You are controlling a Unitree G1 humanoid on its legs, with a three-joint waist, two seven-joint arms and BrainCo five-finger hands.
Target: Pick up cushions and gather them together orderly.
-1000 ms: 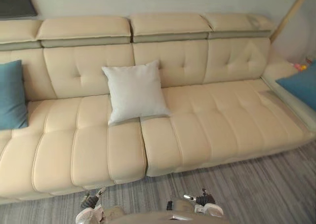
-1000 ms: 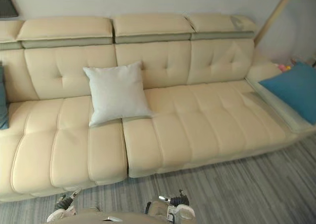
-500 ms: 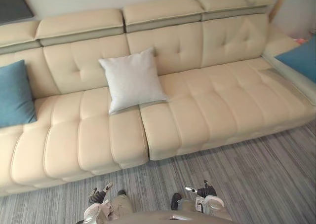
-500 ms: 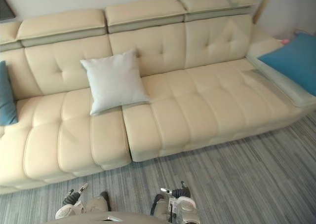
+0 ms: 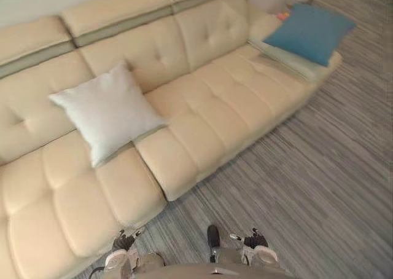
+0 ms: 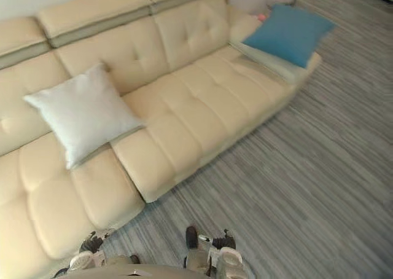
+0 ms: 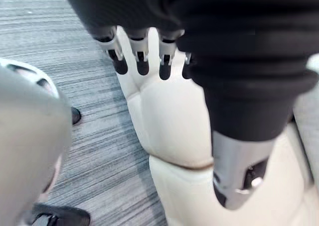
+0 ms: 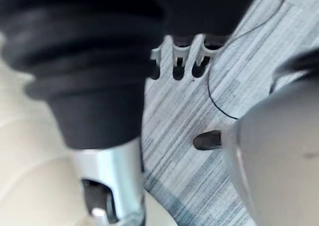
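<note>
A white cushion leans against the backrest of the cream sofa, left of its middle. A blue cushion lies flat on the sofa's far right end. My left hand hangs low by the sofa's front edge, fingers relaxed and empty. My right hand hangs over the carpet, fingers relaxed, holding nothing. Both hands are well short of either cushion.
Grey striped carpet spreads in front of and to the right of the sofa. A small pink and orange thing sits behind the blue cushion at the sofa's corner.
The camera has swung to the right: the sofa now runs slantwise, the left blue cushion has left the picture and the right one shows whole. Cushions have not moved; both hands have swung along with the turn.
</note>
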